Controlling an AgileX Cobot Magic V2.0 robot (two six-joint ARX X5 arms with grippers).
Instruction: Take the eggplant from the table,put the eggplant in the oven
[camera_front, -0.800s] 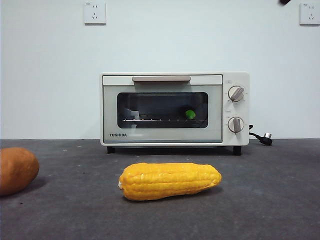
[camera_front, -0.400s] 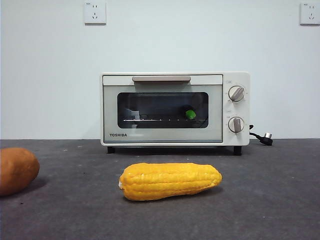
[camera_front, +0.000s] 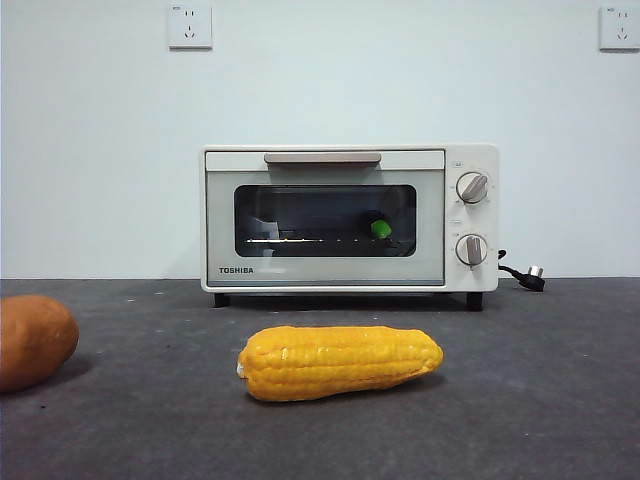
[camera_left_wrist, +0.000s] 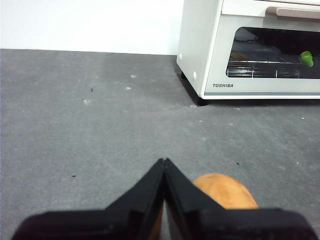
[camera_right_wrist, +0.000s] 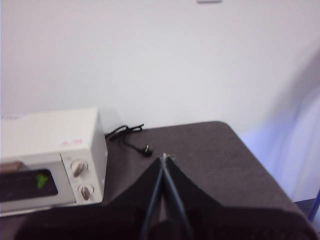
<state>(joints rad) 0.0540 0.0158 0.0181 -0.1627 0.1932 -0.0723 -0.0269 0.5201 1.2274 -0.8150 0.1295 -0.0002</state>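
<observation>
The cream oven (camera_front: 350, 217) stands at the back of the table (camera_front: 520, 400) with its door closed. Behind the dark glass the eggplant shows only as a bright green stem end (camera_front: 380, 229) on the wire rack; its dark body blends into the interior. The same green stem end (camera_left_wrist: 306, 57) appears through the oven (camera_left_wrist: 250, 45) window in the left wrist view, and the stem end (camera_right_wrist: 42, 180) in the right wrist view. My left gripper (camera_left_wrist: 164, 162) is shut and empty above the table, near the orange-brown lump. My right gripper (camera_right_wrist: 165, 158) is shut and empty, high above the table, to the right front of the oven.
A yellow corn cob (camera_front: 340, 362) lies in front of the oven. An orange-brown lump (camera_front: 35, 340) sits at the left edge, and the lump (camera_left_wrist: 225, 190) lies just beyond my left jaws. A black power plug (camera_front: 527, 275) lies right of the oven.
A black arm tip at the top right corner of the front view has left the picture. Nothing on the table has moved.
</observation>
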